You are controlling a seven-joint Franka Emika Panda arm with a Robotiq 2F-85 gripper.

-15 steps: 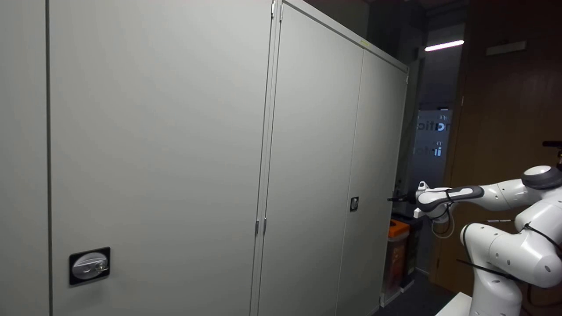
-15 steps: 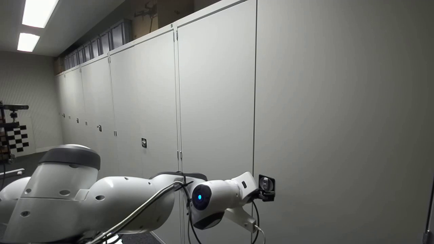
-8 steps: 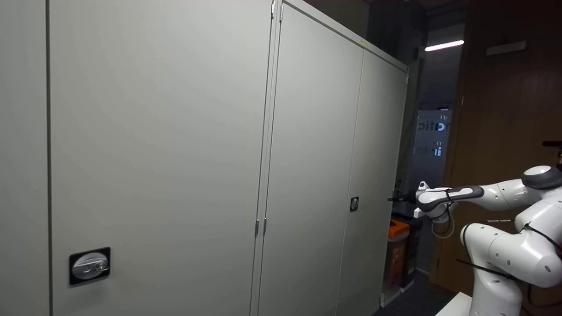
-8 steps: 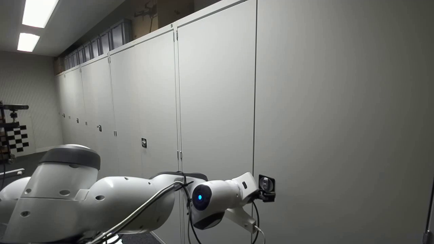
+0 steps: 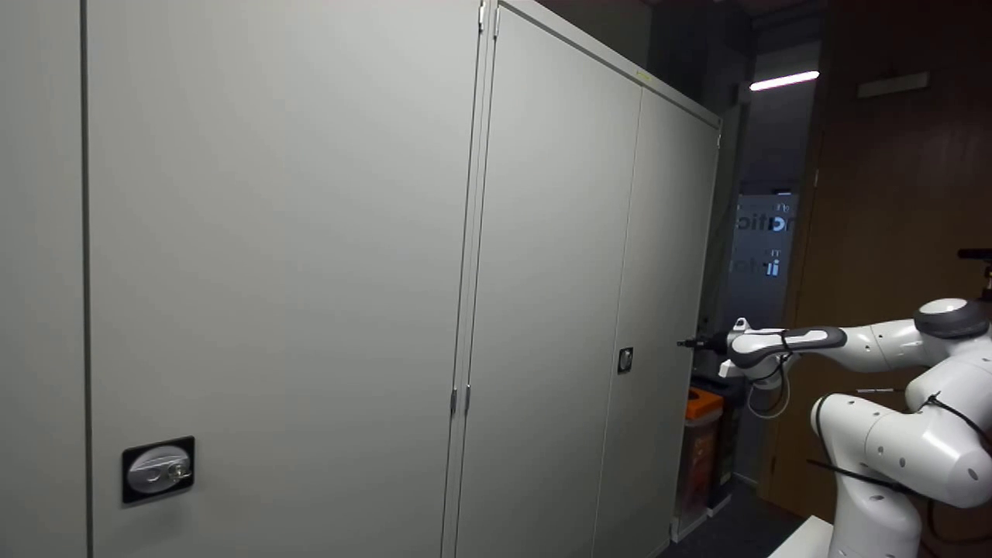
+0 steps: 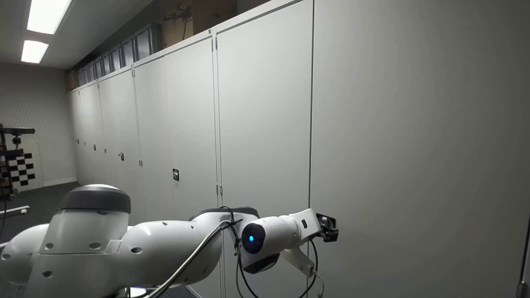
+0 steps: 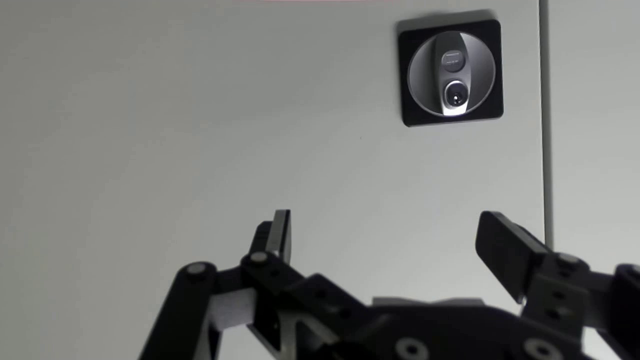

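Observation:
My gripper (image 7: pixel 386 220) is open and empty in the wrist view, its two black fingers wide apart in front of a grey cabinet door (image 7: pixel 225 150). A round silver turn latch (image 7: pixel 452 75) on a black square plate lies beyond the fingertips, near the top right. The dark door seam (image 7: pixel 546 125) runs beside it. In an exterior view the gripper (image 5: pixel 690 343) points at the door, to the right of the latch (image 5: pixel 625 360) and a little higher. In an exterior view the gripper (image 6: pixel 331 235) partly hides the latch (image 6: pixel 324 222). Touching is not seen.
More grey cabinets stand in a row, with another latch (image 5: pixel 159 469), also seen in an exterior view (image 6: pixel 176 174). An orange-lidded bin (image 5: pixel 704 403) stands past the cabinet end. Grey boxes (image 6: pixel 143 43) sit on top. Cables (image 6: pixel 316 256) hang from the wrist.
The arm stays nearly still between the earlier frames, then the gripper moves slightly up and towards the cabinet door. The elbow and upper links shift with it. The cabinet doors have not moved.

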